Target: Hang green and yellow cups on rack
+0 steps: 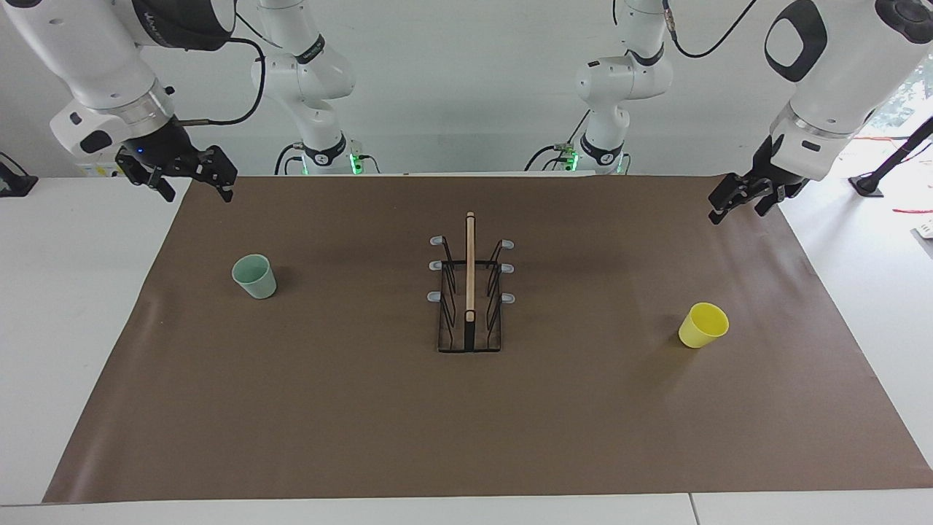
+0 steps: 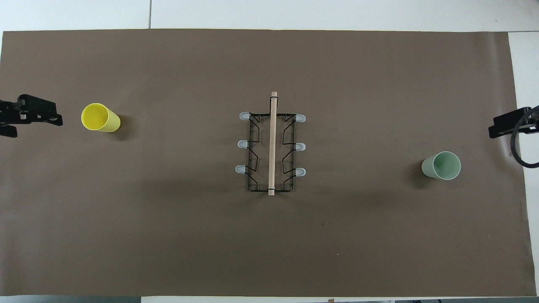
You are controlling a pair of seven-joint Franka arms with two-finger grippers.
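The black wire rack (image 1: pixel 470 292) with its light wooden centre bar and grey-tipped pegs stands mid-table; it also shows in the overhead view (image 2: pixel 271 145). No cup hangs on it. The pale green cup (image 1: pixel 255 277) stands mouth up toward the right arm's end (image 2: pixel 441 165). The yellow cup (image 1: pixel 703 325) stands mouth up toward the left arm's end (image 2: pixel 100 118). My right gripper (image 1: pixel 198 194) is open and empty, raised over the mat's edge (image 2: pixel 505 126). My left gripper (image 1: pixel 738 213) is open and empty, raised over the mat's edge at its end (image 2: pixel 33 122). Both are well apart from the cups.
A brown mat (image 1: pixel 466 423) covers most of the white table (image 1: pixel 73 328). The two arm bases stand at the robots' edge of the table. A black cable loops by the right gripper in the overhead view (image 2: pixel 520 151).
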